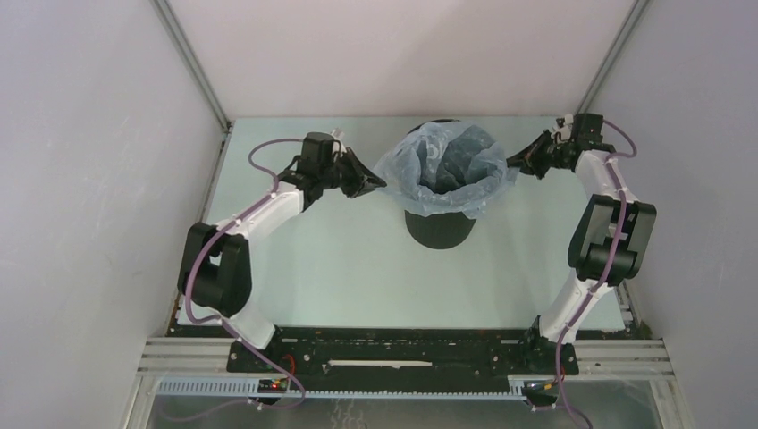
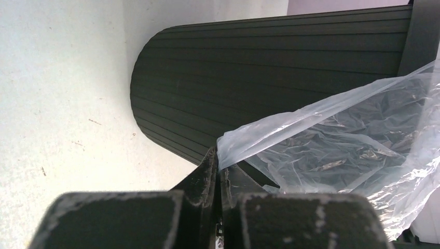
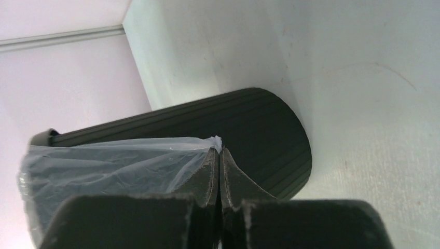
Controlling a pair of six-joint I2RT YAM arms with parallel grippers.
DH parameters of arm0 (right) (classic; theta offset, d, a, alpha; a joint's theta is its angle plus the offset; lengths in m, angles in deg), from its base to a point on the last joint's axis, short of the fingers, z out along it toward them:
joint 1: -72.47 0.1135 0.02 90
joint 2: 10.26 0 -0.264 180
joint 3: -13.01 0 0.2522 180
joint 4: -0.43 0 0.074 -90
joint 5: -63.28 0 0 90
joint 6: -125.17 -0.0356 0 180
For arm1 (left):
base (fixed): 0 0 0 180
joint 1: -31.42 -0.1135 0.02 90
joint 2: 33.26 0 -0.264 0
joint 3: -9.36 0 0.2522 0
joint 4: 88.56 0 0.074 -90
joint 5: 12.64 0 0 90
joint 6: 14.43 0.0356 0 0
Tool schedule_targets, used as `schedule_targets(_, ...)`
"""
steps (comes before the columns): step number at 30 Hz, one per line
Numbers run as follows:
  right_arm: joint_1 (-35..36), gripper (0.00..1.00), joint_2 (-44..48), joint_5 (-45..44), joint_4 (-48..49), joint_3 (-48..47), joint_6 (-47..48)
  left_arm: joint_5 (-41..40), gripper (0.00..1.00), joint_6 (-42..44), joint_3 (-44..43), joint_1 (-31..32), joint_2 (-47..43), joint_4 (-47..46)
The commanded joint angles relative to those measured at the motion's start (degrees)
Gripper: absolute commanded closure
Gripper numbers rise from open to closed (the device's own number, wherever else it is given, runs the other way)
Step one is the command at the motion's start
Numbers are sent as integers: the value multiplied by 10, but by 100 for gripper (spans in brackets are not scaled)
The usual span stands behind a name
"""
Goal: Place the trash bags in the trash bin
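The black ribbed trash bin (image 1: 440, 228) stands upright near the back middle of the table. A translucent pale blue trash bag (image 1: 447, 170) sits in its mouth, its film spread out over the rim. My left gripper (image 1: 380, 185) is shut on the bag's left edge, beside the bin. At the bag's right edge my right gripper (image 1: 512, 164) is shut on the film too. The left wrist view has the film (image 2: 337, 140) running from the pinched fingertips (image 2: 218, 161) across the bin wall (image 2: 233, 78). The right wrist view has the bag edge (image 3: 129, 161) pinched at my gripper's tip (image 3: 220, 150).
The pale table (image 1: 340, 268) is boxed in by white walls at the left, back and right. A metal rail (image 1: 402, 357) with both arm bases runs along the near edge.
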Motion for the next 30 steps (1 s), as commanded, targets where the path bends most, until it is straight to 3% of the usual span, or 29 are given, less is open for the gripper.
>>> schedule_targets(1,-4,100,27,-18,7,50,12,11,96,0,11,-3,20,10)
schedule_targets(8,20,98,4,-4,19,105,38,31,94,-2,28,3,37,-13)
schedule_targets(15,76,96,27,14,51,127,-9,62,90,-9,-33,16,42,-16)
schedule_targets(21,80,95,89,6,67,213,7,43,89,24,60,17,-25,11)
schedule_targets(24,68,86,100,-12,32,222,47,49,87,43,115,16,-51,16)
schedule_targets(30,43,54,188,-53,-47,216,82,43,83,65,116,16,-108,43)
